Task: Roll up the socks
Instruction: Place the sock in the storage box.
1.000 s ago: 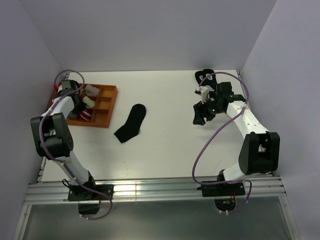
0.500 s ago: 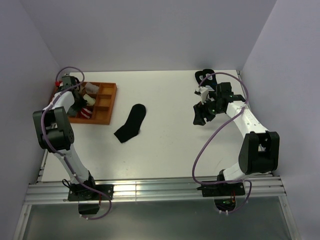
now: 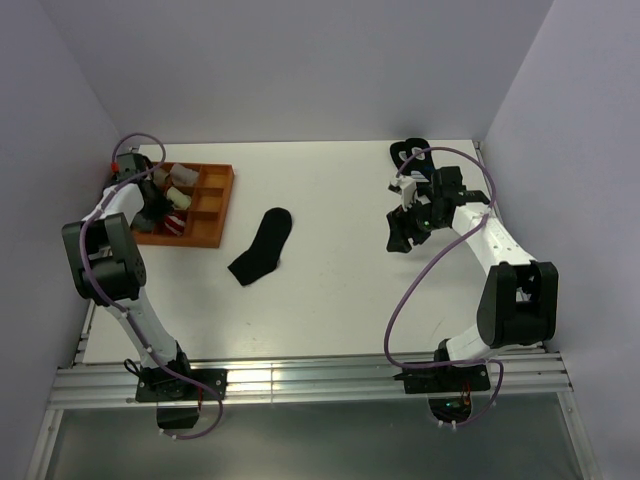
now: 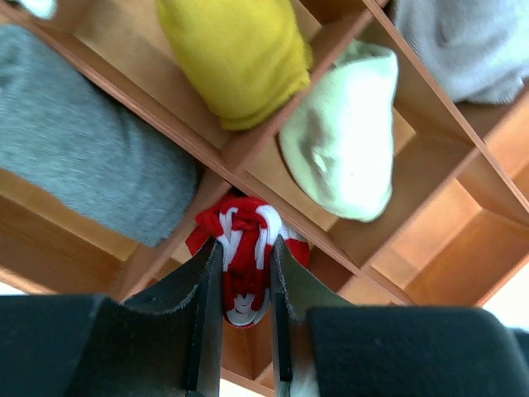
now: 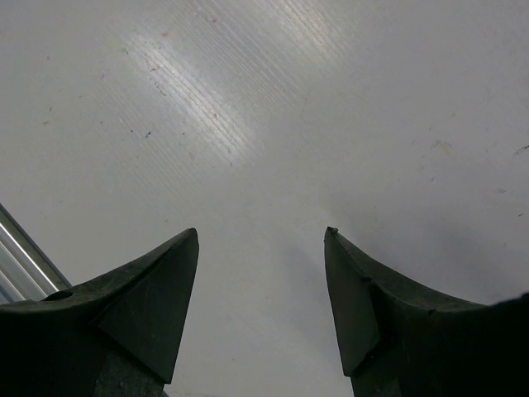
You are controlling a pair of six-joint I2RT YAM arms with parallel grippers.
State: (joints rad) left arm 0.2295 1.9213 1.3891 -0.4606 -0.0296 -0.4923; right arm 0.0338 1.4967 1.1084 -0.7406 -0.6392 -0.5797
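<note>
Black sock [image 3: 262, 246] lies flat, long axis running near-left to far-right. Left gripper [image 4: 245, 245] is clamped on the striped sock [image 4: 245, 222] inside the tray [image 4: 463, 240]; right gripper [image 5: 261, 236] stands with jaws apart.

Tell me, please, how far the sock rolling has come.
Done: the red-and-white sock looks rolled into a bundle. In hand: the left tool grips it over the tray. Left: the black sock lies flat and unrolled on the table; the right tool hangs open, empty.
</note>
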